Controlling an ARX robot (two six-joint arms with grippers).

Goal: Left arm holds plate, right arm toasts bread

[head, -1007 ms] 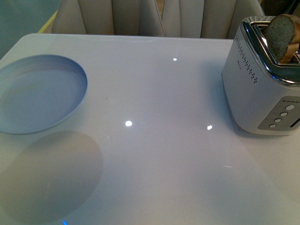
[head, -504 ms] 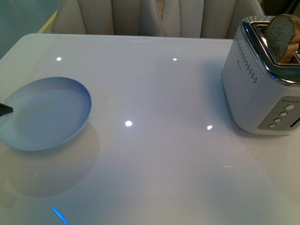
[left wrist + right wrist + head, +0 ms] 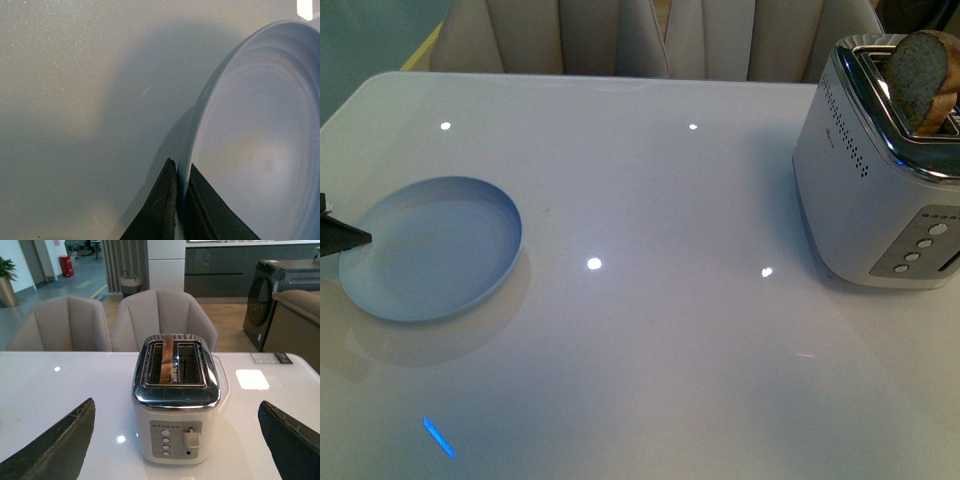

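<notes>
Black left gripper [image 3: 179, 172] tight on left rim of pale-blue plate [image 3: 440, 255].

The left hand [image 3: 181, 170] had two slim matte-black fingers [image 3: 157, 210], wedge-shaped and tapering to thin tips at the rim of the plate [image 3: 260, 125], with a dull sheen on their flat faces. The right hand [image 3: 176, 404] had broader charcoal fingers [image 3: 57, 447] with a rough, grainy surface and worn grey edges, each cut to a slanted, blunt point.
</notes>
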